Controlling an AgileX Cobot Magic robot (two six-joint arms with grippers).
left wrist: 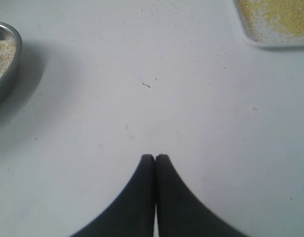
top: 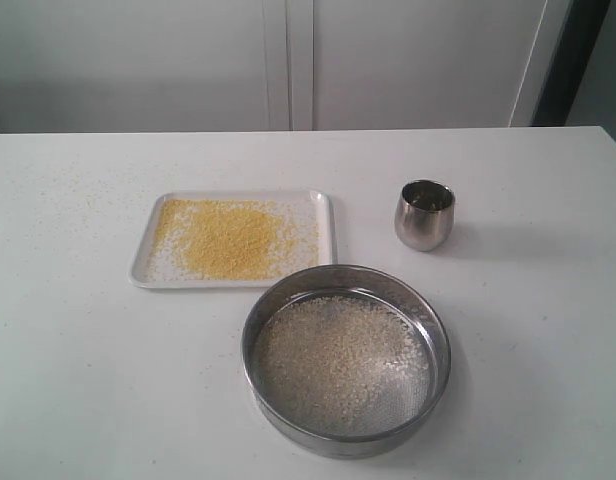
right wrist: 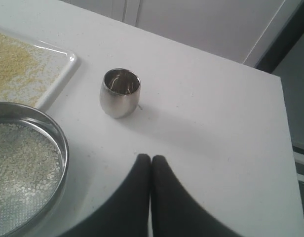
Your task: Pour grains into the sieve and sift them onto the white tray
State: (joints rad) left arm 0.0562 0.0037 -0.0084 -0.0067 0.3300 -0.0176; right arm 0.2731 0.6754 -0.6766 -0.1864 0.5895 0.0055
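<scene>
Steel sieve point(right wrist: 63, 153) half outside wrist views

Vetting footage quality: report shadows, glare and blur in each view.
Exterior view: soft, even light; the cup throws a faint shadow to the view's right. Left wrist view: the left tool is a dark, soft-edged silhouette; the sieve casts a broad shadow. Right wrist view: bright reflections inside the cup; the right tool blurred at its edges.

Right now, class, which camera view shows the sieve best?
The exterior view: the whole sieve shows, ring and mesh. The right wrist view crops it at the frame edge; the left wrist view catches only a sliver of its rim.
</scene>
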